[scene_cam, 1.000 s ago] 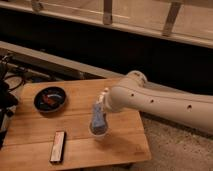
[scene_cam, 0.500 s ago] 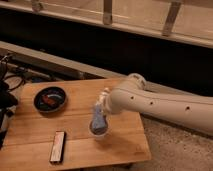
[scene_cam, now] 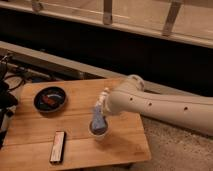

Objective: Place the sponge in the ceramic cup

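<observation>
The small whitish ceramic cup (scene_cam: 99, 132) stands on the wooden table (scene_cam: 30, 135), near its front right part. The pale blue-grey sponge (scene_cam: 97, 119) stands upright and slightly tilted, its lower end inside the cup and its upper half sticking out above the rim. My gripper (scene_cam: 102, 104) hangs directly over the cup at the end of the white arm (scene_cam: 160, 106) that reaches in from the right. It is shut on the top of the sponge.
A dark round plate (scene_cam: 50, 99) with red contents sits at the table's left. A flat light bar with dark edges (scene_cam: 58, 146) lies near the front edge. Cables and dark equipment (scene_cam: 6, 95) crowd the far left. A dark wall runs behind the table.
The gripper has come down a little with the sponge, so the sponge's lower end now sits deeper in the cup. The cup, plate and bar have not moved.
</observation>
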`<state>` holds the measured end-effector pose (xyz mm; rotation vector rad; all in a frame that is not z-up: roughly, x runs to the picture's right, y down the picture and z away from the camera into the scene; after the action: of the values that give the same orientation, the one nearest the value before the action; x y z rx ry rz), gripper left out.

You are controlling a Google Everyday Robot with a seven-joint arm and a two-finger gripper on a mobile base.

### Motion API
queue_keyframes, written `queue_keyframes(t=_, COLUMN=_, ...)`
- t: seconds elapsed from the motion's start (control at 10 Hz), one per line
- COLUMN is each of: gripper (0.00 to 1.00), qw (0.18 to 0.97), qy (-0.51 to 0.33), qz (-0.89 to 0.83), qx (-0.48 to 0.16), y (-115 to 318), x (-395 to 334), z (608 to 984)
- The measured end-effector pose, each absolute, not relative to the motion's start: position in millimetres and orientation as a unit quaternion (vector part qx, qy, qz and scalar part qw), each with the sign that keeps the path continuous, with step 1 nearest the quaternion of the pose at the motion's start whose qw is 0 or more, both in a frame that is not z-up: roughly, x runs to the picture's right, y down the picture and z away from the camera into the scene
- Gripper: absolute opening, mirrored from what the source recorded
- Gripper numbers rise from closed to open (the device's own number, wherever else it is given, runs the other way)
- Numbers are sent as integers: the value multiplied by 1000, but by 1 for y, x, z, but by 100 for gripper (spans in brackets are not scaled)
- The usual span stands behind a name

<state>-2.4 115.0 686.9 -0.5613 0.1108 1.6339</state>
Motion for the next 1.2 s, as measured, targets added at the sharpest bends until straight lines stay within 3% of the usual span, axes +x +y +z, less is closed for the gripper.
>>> queue_keyframes(t=1.2, gripper=0, qw=653, qy=43, qz=713, qx=-251, y=116, x=-9, z=688)
